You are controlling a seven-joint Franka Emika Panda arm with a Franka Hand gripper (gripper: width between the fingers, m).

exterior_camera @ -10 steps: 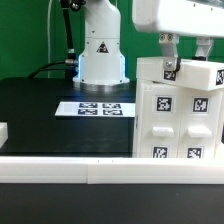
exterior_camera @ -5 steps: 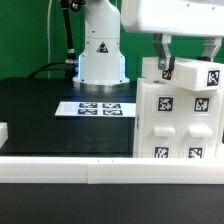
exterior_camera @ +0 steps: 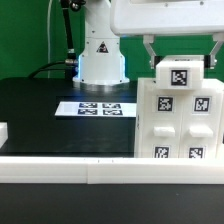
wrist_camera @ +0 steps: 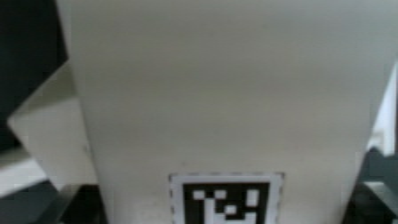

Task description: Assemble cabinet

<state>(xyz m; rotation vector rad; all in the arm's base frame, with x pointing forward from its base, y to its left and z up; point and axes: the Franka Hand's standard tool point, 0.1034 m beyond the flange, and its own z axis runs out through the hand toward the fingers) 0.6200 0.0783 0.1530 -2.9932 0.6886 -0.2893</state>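
- fingers [exterior_camera: 181,58] straddle the top panel [exterior_camera: 184,74], clenched on it.
- cabinet [exterior_camera: 180,118] stands on the black surface [exterior_camera: 40,115], at the exterior view's right.
- since earlier, wrist and panel turned in place.

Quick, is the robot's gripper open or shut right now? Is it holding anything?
Gripper: fingers straddle the top of the cabinet, apparently shut on it.

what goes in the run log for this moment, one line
end effector: straddling top of cabinet, closure unclear | cabinet: upright at exterior view's right | marker board: flat on table
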